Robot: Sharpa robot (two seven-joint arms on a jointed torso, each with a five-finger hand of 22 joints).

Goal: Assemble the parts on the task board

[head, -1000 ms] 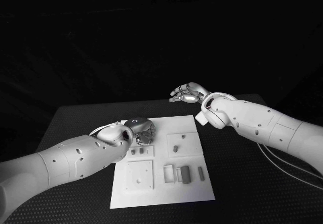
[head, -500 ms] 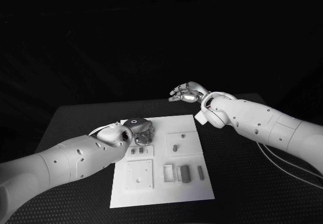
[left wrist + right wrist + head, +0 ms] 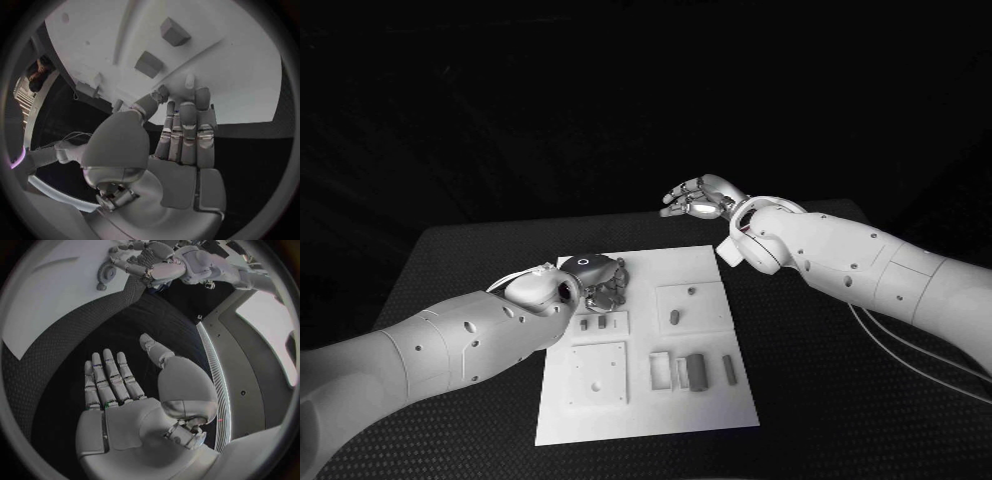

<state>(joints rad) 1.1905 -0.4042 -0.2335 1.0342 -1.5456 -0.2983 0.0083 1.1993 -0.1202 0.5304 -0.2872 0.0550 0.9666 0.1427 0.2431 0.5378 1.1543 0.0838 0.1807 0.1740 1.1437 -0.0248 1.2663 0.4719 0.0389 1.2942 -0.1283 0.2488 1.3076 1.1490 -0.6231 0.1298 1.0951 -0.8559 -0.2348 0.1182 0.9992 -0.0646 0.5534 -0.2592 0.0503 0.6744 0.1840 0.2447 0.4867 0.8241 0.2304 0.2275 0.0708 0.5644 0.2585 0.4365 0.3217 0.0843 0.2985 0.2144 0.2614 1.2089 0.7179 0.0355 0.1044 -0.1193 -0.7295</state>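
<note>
Assembly barely begun, by my judgement. My left hand (image 3: 599,283), fingers curled and empty, hovers over the board's (image 3: 711,410) far left. My right hand (image 3: 702,197) waits open beyond it. Parts (image 3: 708,371) lie loose near the board's middle.

1. One white task board (image 3: 646,420) is lying on one black desk (image 3: 459,260).
2. Two white arms are reaching in, each carrying one silver hand: one left hand (image 3: 600,283) and one right hand (image 3: 704,197).
3. Six small grey parts seem to be sitting on the board: two side by side (image 3: 593,323), one alone (image 3: 675,318), and three close together (image 3: 701,372), though these are hard to separate.
4. Two raised square panels (image 3: 599,373) are showing on the board.
</note>
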